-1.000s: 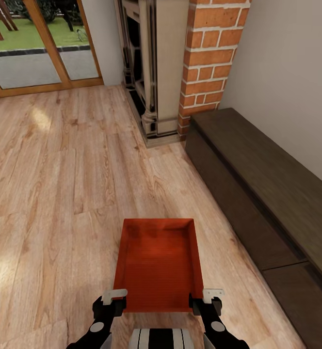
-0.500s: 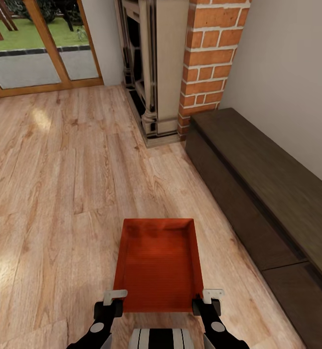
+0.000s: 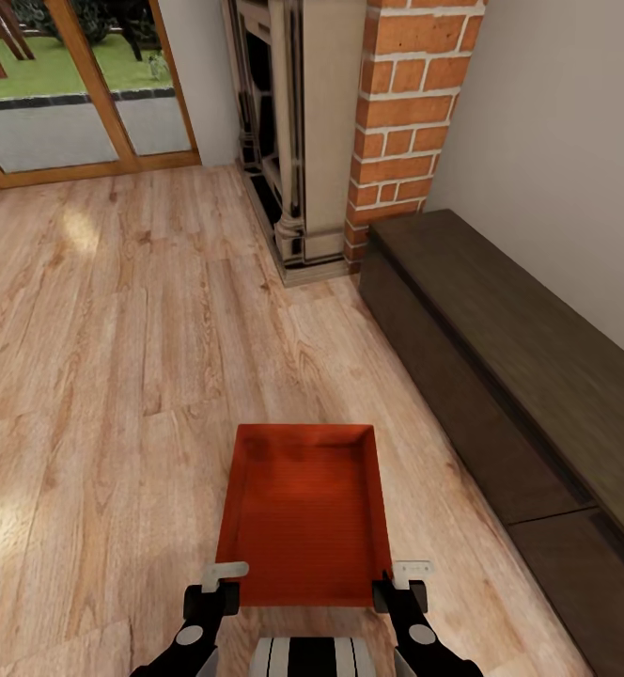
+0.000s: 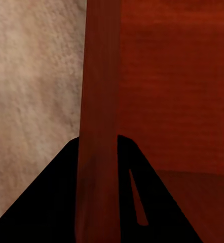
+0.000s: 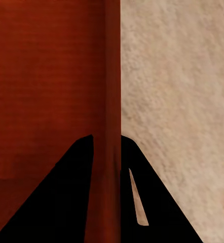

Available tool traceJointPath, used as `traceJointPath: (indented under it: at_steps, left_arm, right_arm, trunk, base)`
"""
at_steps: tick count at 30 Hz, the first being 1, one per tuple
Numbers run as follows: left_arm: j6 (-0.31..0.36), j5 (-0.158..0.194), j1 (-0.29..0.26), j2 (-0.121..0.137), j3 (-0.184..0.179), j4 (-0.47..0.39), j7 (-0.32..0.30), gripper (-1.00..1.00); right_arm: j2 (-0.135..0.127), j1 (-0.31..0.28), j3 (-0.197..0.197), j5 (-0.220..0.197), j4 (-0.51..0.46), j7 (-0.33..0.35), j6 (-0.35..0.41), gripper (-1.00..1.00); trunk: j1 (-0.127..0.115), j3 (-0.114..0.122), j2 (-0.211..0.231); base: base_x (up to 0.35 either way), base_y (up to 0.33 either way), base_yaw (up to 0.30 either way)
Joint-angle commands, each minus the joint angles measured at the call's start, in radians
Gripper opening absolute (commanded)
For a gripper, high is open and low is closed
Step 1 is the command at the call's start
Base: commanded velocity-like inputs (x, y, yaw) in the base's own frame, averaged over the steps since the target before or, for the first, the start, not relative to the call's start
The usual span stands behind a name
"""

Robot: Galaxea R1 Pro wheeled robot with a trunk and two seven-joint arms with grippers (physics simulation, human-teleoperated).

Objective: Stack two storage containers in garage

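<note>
Container (image 3: 304, 512) rim between grippers

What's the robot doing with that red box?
The robot has a storage container by its two long side walls, the left end effector on one and the right end effector on the other. It stands over the wood floor, near the brick fireplace and a dark bench.
</note>
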Motion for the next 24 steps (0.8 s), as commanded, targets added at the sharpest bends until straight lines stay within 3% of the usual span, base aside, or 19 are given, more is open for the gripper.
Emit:
traceJointPath:
  at_steps: [1,4,24]
  left_arm:
    - [-0.003,0.001,-0.001,0.0,-0.004,0.001,0.01,-1.0]
    - [-0.003,0.001,-0.001,0.0,-0.005,0.002,0.011,-1.0]
    - [-0.004,0.001,-0.001,0.003,-0.004,0.017,0.012,-1.0]
  right_arm:
    - [0.0,-0.001,0.005,-0.006,0.002,-0.007,-0.002,-1.0]
    - [0.0,-0.001,0.005,-0.007,0.002,-0.007,-0.002,-1.0]
    - [0.0,-0.001,0.005,-0.006,0.002,-0.007,-0.013,-1.0]
  trunk:
    - [0.0,-0.001,0.0]
    - [0.0,-0.001,0.0]
    - [-0.077,0.062,0.14]
  base:
    - [0.0,0.0,0.0]
    - [0.0,0.0,0.0]
    - [0.0,0.0,0.0]
